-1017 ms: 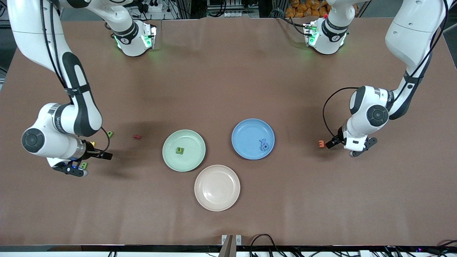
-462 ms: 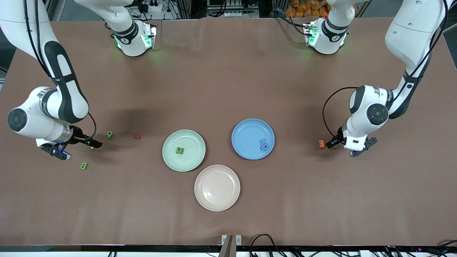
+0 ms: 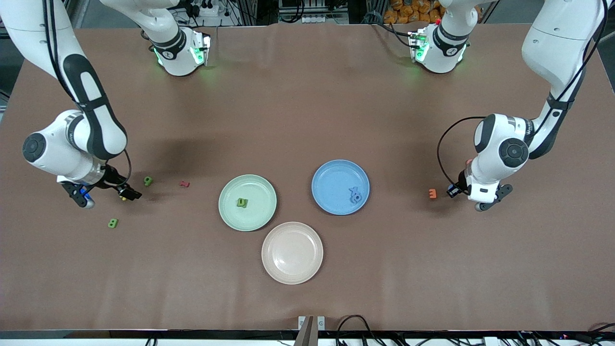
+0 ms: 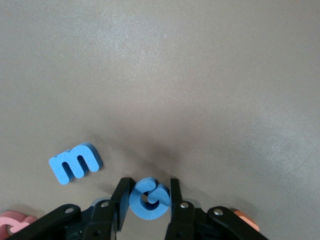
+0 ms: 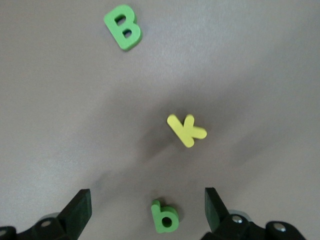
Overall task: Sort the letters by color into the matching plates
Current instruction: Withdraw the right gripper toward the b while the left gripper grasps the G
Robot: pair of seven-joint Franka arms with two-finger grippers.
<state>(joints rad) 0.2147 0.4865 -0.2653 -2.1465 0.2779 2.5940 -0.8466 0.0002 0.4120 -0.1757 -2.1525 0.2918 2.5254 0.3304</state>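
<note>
The left gripper [image 4: 148, 200] is low at the left arm's end of the table, its fingers pinching a blue G [image 4: 148, 199] between them; the grip looks shallow, on the letter's edges only. Just beside it lie a blue m [image 4: 75, 163] and, at the edge of the left wrist view, a pink letter [image 4: 12, 223]. An orange letter [image 3: 433, 193] sits on the table near this gripper, toward the blue plate [image 3: 340, 187], which already holds a blue piece [image 3: 355, 194]. The right gripper [image 5: 147, 212] hovers with its fingers spread wide and empty over a small green b [image 5: 164, 217] at the right arm's end of the table, with a yellow K [image 5: 186, 129] and a green B [image 5: 123, 26] near it. A red letter [image 3: 184, 183] lies between that cluster and the green plate [image 3: 247, 202], which holds one green letter [image 3: 242, 202]; the beige-pink plate [image 3: 292, 253], nearest the front camera, is bare. The likely risk is the G twisting or slipping out on the lift, since a light, rounded piece gives the fingers little flat surface. On the right side, a descent slightly off the b could nudge the K or pinch both.
</note>
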